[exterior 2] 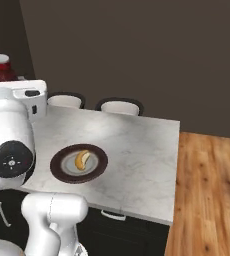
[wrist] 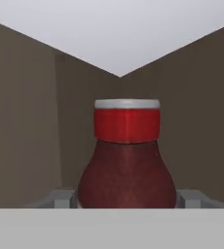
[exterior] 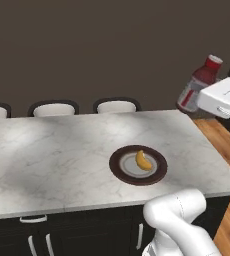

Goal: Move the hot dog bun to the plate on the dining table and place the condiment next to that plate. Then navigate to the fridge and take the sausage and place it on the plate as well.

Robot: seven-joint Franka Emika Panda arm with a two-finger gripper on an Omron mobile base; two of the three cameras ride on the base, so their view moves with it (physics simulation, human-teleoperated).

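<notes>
We see the dining table (exterior: pixel 62 150) mostly bare — wide free marble at nine o'clock of the plate (exterior: pixel 118 170), and a narrower bare strip at three o'clock, toward the table's end. The plate's centre is taken by the hot dog bun (exterior: pixel 143 160). Along the far edge, at twelve o'clock, chair backs (exterior: pixel 116 105) rise just above the tabletop. The condiment (exterior: pixel 199 83) hangs high and close to us, nearer than the plate — the air beneath it is open.

Kitchen-diner: marble dining table (exterior: pixel 62 150), chairs (exterior: pixel 116 106)
</notes>
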